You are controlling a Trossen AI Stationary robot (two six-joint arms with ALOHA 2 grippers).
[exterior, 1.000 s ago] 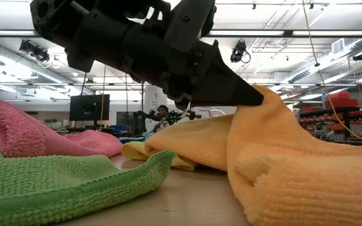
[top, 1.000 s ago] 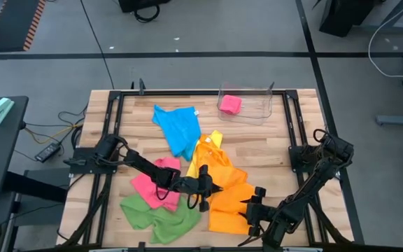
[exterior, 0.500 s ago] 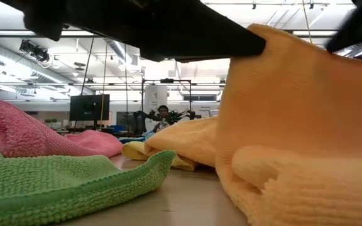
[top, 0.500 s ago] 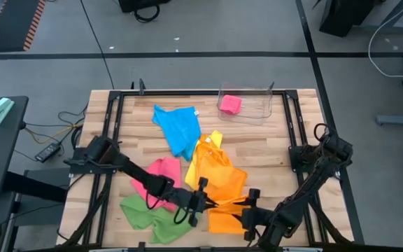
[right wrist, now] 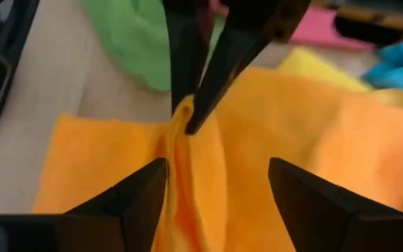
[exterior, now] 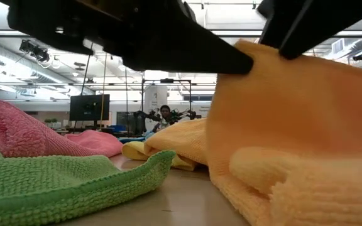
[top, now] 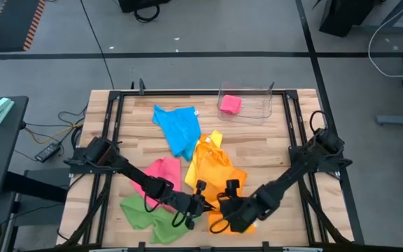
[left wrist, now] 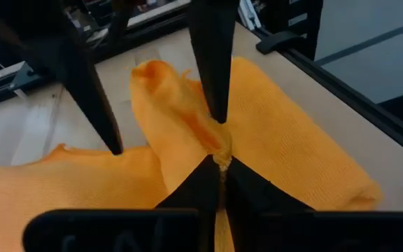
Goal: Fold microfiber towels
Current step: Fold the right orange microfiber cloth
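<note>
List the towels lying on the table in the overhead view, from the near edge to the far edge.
green towel → pink towel → yellow towel → blue towel. The orange towel, pinched by the left gripper, spans the pink one's depth, so it is left out.

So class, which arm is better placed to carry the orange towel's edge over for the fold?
Left, probably. The left tool is shut on a pinched ridge of the orange towel, so it already holds the cloth. The right tool is open astride the same ridge and grips nothing.
</note>
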